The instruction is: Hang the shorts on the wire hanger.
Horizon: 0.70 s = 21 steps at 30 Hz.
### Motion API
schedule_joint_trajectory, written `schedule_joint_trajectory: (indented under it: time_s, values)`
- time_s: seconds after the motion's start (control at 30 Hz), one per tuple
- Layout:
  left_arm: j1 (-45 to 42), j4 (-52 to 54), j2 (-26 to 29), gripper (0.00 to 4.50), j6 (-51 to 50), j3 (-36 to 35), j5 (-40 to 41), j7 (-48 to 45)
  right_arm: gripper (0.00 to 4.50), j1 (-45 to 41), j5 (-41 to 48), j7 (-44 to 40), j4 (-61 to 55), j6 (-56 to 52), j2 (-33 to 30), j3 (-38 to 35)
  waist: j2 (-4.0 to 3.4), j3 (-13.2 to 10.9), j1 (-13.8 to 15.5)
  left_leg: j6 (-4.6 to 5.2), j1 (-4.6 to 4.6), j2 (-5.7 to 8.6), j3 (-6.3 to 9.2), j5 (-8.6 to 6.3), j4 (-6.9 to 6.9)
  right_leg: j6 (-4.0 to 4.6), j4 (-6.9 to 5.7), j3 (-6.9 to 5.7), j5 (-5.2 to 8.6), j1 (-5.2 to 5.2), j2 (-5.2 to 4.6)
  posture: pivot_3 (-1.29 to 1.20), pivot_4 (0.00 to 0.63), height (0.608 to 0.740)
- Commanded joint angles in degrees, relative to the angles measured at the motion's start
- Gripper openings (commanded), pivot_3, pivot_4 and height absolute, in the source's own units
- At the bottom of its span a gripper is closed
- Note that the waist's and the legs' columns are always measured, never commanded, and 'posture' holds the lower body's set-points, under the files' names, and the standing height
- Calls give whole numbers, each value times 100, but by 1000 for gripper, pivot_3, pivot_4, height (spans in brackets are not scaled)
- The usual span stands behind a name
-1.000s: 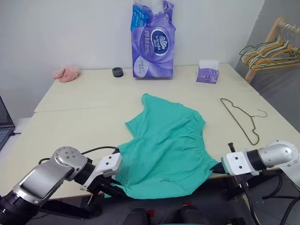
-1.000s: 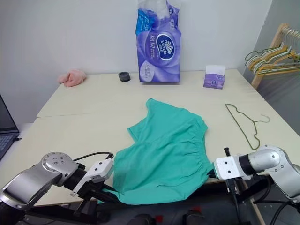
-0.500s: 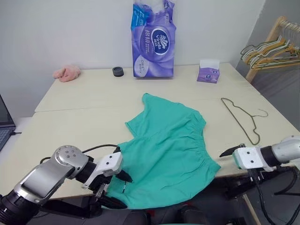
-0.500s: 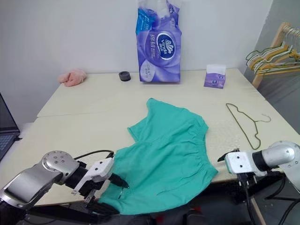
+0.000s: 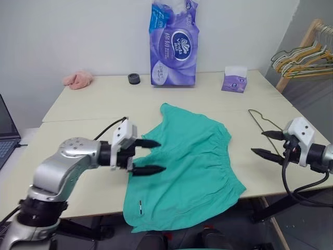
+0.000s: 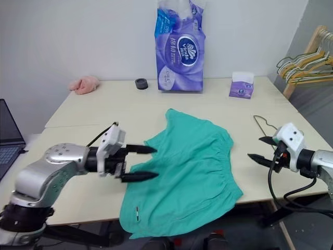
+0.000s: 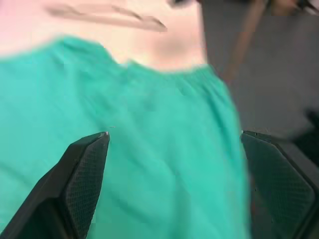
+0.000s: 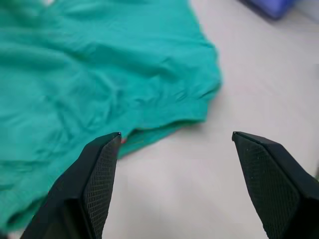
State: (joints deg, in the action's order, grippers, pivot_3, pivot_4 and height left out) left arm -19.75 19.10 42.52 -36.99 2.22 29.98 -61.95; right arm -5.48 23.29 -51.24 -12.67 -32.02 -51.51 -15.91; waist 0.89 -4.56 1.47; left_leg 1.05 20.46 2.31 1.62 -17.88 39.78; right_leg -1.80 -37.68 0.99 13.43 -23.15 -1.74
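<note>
On the counter [image 5: 78,104], teal-green shorts [image 5: 187,166] lie flat.
Gathered waistband faces the wire hanger [image 5: 259,118]; both hands, left [image 5: 151,155] and right [image 5: 266,143], spread open, empty.

The table [image 5: 78,112] surface between the shorts [image 5: 192,156] and the far edge is bare, giving open passage there; a tissue pack [image 5: 174,44], black ring [image 5: 134,78], pink cloth [image 5: 78,79] and tissue box [image 5: 234,80] line that far edge. The wire hanger [image 5: 260,121] lies just right of the shorts, partly behind the right gripper [image 5: 270,144]. The left gripper [image 5: 148,155], jaws spread, hangs over the shorts' left part, with bare table to its left.
</note>
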Motion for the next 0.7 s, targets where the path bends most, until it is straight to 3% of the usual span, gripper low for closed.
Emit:
schedule_joint_trajectory:
  time_s: [0.03, 0.3, 0.7]
  values:
    - [-214, 155, -591, 4457, 523, 525, -754, 897, 3795, -229, -294, 1165, 410, -583, 385, -166, 0, 1, -6, 0, 5, 1, -3, 0, 0, 0, 3, 5, -4, -2, 0, -24, 56, 740]
    - [-626, -346, -1456, 4457, 1125, 1137, -1462, 1415, 3795, -1111, -1110, 2567, 2320, -422, 739, -137, -22, 2, -131, 1, 11, 2, -16, 0, -8, 9, 4, 13, -5, -14, 1, -53, 62, 740]
    - [-784, -296, -1397, 4457, 1357, 1389, -1500, 804, 3795, -2151, -1319, 1848, 4446, -23, 679, 402, -27, 1, -327, 5, 8, 0, -22, -1, -13, 10, 8, 17, -3, -11, 18, -49, 66, 740]
